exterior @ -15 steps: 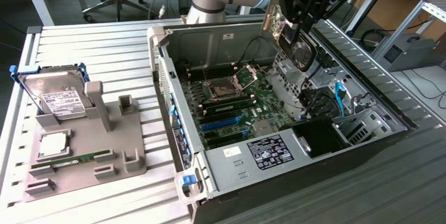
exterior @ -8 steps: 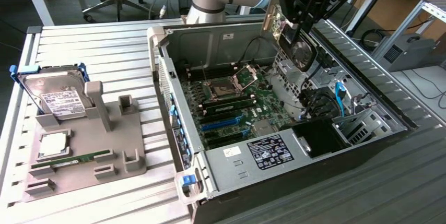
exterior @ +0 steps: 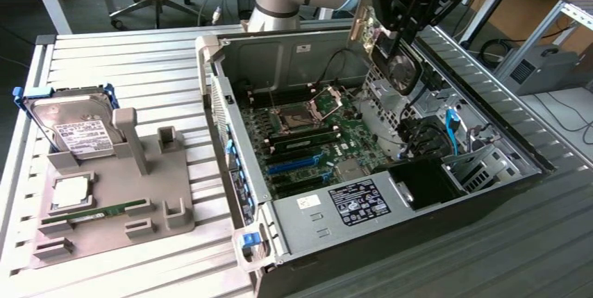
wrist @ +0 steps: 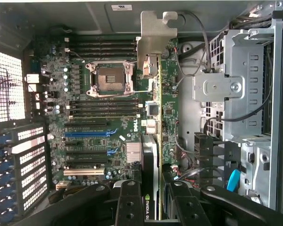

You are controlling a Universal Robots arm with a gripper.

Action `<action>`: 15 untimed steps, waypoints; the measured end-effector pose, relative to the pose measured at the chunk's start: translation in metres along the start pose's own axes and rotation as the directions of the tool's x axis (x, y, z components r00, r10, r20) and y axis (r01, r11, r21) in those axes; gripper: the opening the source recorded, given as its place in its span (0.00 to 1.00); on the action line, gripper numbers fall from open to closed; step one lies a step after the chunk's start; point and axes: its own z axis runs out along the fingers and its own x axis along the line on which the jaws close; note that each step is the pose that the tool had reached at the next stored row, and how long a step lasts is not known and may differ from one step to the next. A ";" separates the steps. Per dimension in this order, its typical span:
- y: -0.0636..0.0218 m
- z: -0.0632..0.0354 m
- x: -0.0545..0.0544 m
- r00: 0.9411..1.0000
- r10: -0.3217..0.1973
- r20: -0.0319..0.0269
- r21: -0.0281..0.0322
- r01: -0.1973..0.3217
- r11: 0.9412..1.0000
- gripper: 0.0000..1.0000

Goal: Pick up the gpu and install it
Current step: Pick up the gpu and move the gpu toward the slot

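Gripper (exterior: 405, 30) clamped on 1 gpu (exterior: 401, 69), hanging edge-down above the open case (exterior: 278, 55). Likely light, stiff, fragile; best gripped by board edges, clear of components.

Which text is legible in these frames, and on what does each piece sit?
"ROBOTIQ": on the body of the gripper.
"NVIDIA QU", cut off: on the gpu clamped in the gripper.
"DELL": on the motherboard.
Too small to read: the hard drive label and the case sticker.
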 end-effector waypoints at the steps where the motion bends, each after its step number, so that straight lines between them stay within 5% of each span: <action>1: 0.0000 0.0000 -0.001 1.000 0.000 0.000 0.000 0.000 1.000 0.27; 5: 0.0004 0.0005 -0.019 1.000 0.000 0.000 0.000 0.000 1.000 0.27; 15: 0.0006 0.0008 -0.031 1.000 0.000 0.000 0.000 0.000 1.000 0.27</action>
